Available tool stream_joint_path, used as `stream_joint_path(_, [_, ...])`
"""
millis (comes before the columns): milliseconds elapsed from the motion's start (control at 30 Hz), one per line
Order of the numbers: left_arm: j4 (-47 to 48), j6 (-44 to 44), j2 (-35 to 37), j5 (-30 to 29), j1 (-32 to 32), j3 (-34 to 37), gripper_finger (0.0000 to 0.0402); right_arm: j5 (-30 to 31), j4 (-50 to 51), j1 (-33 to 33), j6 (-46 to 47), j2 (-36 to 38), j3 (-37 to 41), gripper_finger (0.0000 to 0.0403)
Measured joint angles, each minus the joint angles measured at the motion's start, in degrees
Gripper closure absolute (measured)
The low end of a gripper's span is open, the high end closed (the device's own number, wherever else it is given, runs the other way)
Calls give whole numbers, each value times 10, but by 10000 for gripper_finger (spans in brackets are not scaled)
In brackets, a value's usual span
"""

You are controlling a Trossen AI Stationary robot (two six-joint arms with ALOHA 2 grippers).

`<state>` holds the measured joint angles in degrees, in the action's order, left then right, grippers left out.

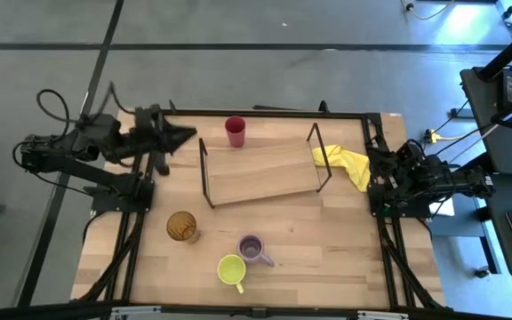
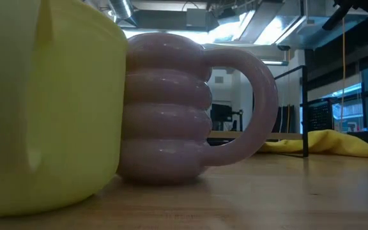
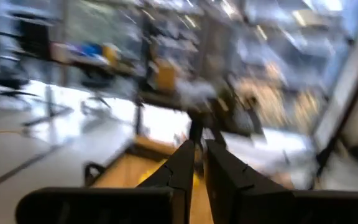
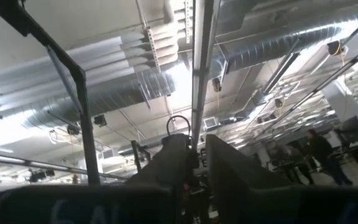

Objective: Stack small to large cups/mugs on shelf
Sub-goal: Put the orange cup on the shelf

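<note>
The shelf point(image 1: 265, 173), a light board with black wire ends, stands mid-table. A red cup point(image 1: 236, 131) stands upright at its far left corner. Toward the near edge stand the amber tumbler point(image 1: 182, 227), the pale purple mug point(image 1: 253, 249) point(image 2: 171, 108) and the yellow-green mug point(image 1: 231, 269) point(image 2: 43, 108). My left gripper point(image 1: 189, 135) point(image 3: 197, 163) hovers left of the red cup, pointing toward it, fingers shut and holding nothing. My right gripper point(image 4: 197, 163) is folded back at the table's right edge, pointing up at the ceiling, slightly open and empty.
A yellow cloth point(image 1: 349, 165) point(image 2: 324, 142) lies at the shelf's right end, next to the right arm point(image 1: 407, 178). Black rails run along the table's left and right sides. Bare wood lies between the shelf and the three near vessels.
</note>
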<state>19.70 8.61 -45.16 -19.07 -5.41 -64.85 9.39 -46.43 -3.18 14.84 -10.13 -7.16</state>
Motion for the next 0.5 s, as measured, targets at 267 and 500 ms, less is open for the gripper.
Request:
stream_joint_path(267, [472,-42,-65,83,8,-209,397,-3,-21,0,-1,0,0,336])
stream_joint_path(500, [586,-28,-107,90,7,-186,398,0,62,0,-58,0,0,336])
